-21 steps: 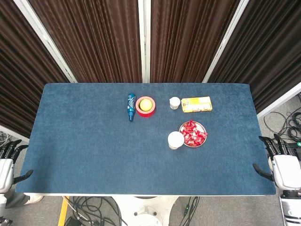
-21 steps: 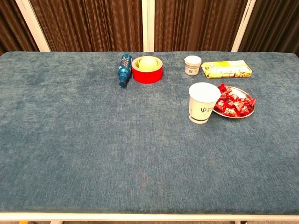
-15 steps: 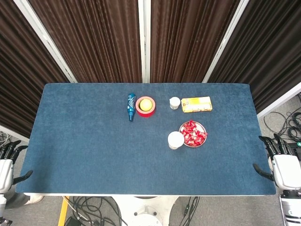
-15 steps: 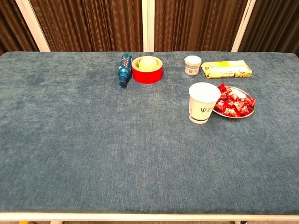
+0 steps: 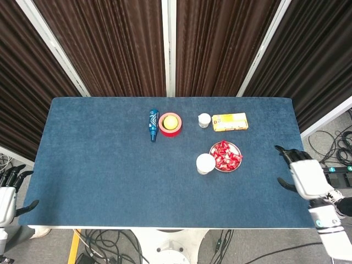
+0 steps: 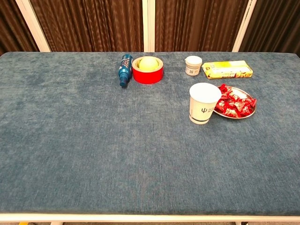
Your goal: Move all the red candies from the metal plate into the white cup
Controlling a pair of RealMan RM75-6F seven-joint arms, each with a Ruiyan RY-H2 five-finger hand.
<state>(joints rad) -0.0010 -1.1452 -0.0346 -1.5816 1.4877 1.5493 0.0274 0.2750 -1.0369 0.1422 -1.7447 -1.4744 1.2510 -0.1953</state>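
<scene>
Several red candies (image 5: pixel 226 154) (image 6: pixel 233 102) lie heaped on the round metal plate (image 5: pixel 236 165) (image 6: pixel 239 116) right of the table's middle. The white cup (image 5: pixel 205 163) (image 6: pixel 203 103) stands upright, touching the plate's left side. My right hand (image 5: pixel 301 174) hovers over the table's right edge, open and holding nothing, well right of the plate. At the table's near left corner, off the cloth, my left hand (image 5: pixel 7 193) hangs open and holds nothing. The chest view shows neither hand.
At the back stand a blue bottle lying on its side (image 5: pixel 153 125) (image 6: pixel 124 70), a red tape roll with a yellow ball in it (image 5: pixel 170 124) (image 6: pixel 147 69), a small white jar (image 5: pixel 204 120) (image 6: pixel 193 65) and a yellow box (image 5: pixel 230 121) (image 6: pixel 227 69).
My right hand has moved left from beside the table's right edge to over that edge. The left hand, cup, plate and candies have not moved.
</scene>
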